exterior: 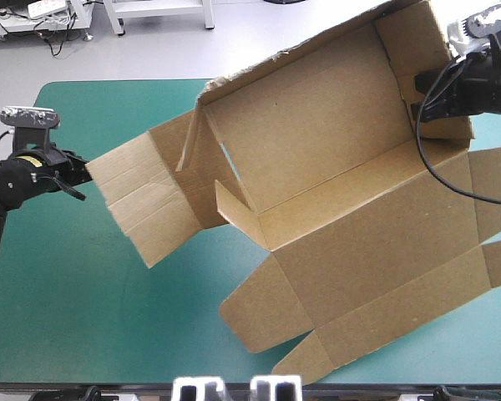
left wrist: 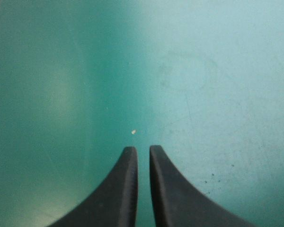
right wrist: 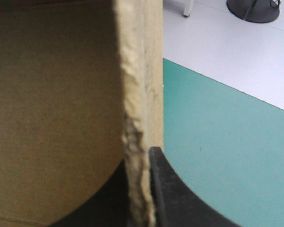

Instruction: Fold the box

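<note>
The brown box (exterior: 334, 167) is a large cut sheet, partly raised, with walls standing at its far side and its near flaps resting on the teal-green cover (exterior: 75, 317). My right gripper (exterior: 426, 90) holds the raised end wall at the far right. In the right wrist view the box (right wrist: 57, 104) has its board edge between the black fingers of that gripper (right wrist: 141, 158), which is shut on it. My left gripper (exterior: 79, 171) hovers just beside the box's left flap (exterior: 142, 200). In its own view the left gripper (left wrist: 143, 149) is slightly open and empty, with only cover ahead.
Bare teal-green cover (left wrist: 203, 71) lies at the front left and along the left side of the table. A tiny white speck (left wrist: 133, 132) sits on it ahead of the left fingers. The table's far edge and pale floor (right wrist: 236, 52) show beyond the right gripper.
</note>
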### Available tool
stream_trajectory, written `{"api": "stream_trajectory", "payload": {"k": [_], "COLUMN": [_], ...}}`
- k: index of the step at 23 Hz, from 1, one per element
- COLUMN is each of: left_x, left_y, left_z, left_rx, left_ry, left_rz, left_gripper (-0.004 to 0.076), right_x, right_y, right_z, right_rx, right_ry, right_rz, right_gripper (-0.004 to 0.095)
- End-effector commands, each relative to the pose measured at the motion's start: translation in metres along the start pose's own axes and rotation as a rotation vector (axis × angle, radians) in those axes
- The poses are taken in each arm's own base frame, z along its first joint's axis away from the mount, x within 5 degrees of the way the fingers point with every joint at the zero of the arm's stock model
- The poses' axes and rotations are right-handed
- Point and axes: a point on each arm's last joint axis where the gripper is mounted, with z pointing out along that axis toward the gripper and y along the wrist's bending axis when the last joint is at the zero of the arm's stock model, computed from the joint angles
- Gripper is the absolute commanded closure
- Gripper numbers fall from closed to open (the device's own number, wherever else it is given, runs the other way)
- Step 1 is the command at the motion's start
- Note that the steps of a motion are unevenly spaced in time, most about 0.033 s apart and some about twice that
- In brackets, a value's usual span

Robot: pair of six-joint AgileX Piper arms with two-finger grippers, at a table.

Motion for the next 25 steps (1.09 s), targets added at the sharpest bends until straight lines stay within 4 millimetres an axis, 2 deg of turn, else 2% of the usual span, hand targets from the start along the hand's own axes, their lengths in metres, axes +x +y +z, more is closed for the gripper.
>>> {"api": "stream_trajectory", "payload": {"k": [1,3,6,7,11,13,18,19,21,25], "left_x": [0.012,0.031,0.037,0.036,0.026,0.020,0.011,0.008,0.004,0.000], "left_y": [0.000,-0.006,-0.018,-0.028,-0.051,-0.063,-0.078,-0.081,-0.083,-0.084], "left_z": [0.021,0.042,0.050,0.048,0.034,0.021,-0.003,-0.013,-0.022,-0.039], "left_rx": [0.006,0.061,0.193,0.307,0.592,0.774,1.064,1.148,1.207,1.223], "left_ry": [-0.023,0.009,-0.013,-0.034,-0.105,-0.138,-0.189,-0.208,-0.210,-0.271], "left_rz": [-0.043,-0.080,-0.113,-0.097,-0.074,-0.101,-0.102,-0.084,-0.071,-0.069], "left_gripper": [0.0626,0.0626,0.0626,0.0626,0.0625,0.0594,0.0451,0.0400,0.0350,0.0349], "right_x": [-0.019,-0.027,-0.031,-0.031,-0.029,-0.029,-0.024,-0.022,-0.021,-0.018], "right_y": [0.023,0.027,0.026,0.024,0.013,0.004,-0.007,-0.010,-0.014,-0.022], "right_z": [-0.029,-0.036,-0.037,-0.034,-0.018,-0.005,0.016,0.021,0.028,0.030], "right_rx": [-0.098,-0.114,-0.111,-0.110,-0.103,-0.105,-0.131,-0.131,-0.133,-0.055], "right_ry": [-0.150,-0.191,-0.204,-0.198,-0.166,-0.152,-0.101,-0.089,-0.075,-0.054], "right_rz": [-0.014,-0.026,-0.022,-0.019,0.011,0.048,0.080,0.087,0.096,0.089], "right_gripper": [0.0932,0.0932,0.0932,0.0932,0.0932,0.0932,0.0932,0.0932,0.0932,0.0932]}}
